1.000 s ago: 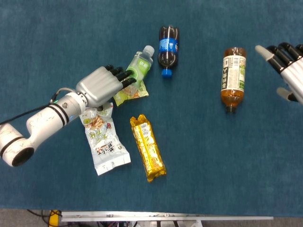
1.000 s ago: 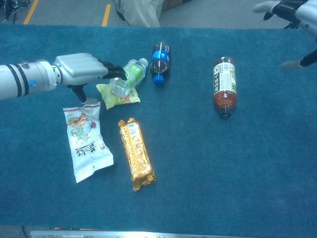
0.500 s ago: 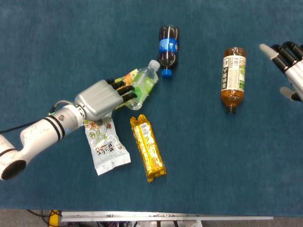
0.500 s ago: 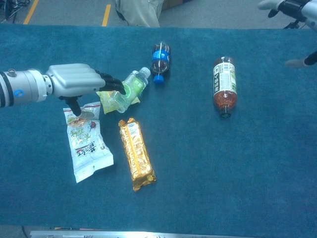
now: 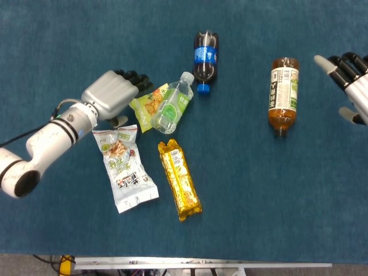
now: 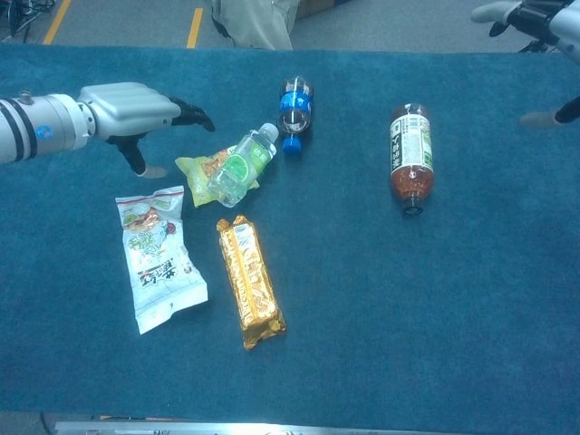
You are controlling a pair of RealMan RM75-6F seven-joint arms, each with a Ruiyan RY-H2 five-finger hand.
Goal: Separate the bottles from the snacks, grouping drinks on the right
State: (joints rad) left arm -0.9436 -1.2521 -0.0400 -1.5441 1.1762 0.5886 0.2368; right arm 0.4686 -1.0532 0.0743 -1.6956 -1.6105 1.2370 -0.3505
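A small clear bottle with a green label (image 5: 171, 109) (image 6: 237, 168) lies tilted across a yellow-green snack bag (image 5: 145, 103) (image 6: 201, 170). My left hand (image 5: 114, 92) (image 6: 136, 104) hovers just left of them, fingers apart, holding nothing and touching neither. A cola bottle (image 5: 205, 54) (image 6: 294, 104) lies above the green one, cap toward it. A brown tea bottle (image 5: 283, 95) (image 6: 410, 154) lies further right. My right hand (image 5: 349, 80) (image 6: 530, 16) is open at the right edge, apart from the tea bottle. A white snack bag (image 5: 123, 169) (image 6: 156, 258) and a gold snack pack (image 5: 179, 179) (image 6: 247, 281) lie lower left.
The blue cloth (image 5: 259, 190) covers the whole table. A metal rail (image 5: 201, 264) runs along the front edge. A person's legs (image 6: 254, 20) stand beyond the far edge in the chest view.
My left hand let go of the green-label bottle and drew back up and to the left. The bottle shifted slightly on the yellow-green bag. The right hand barely moved.
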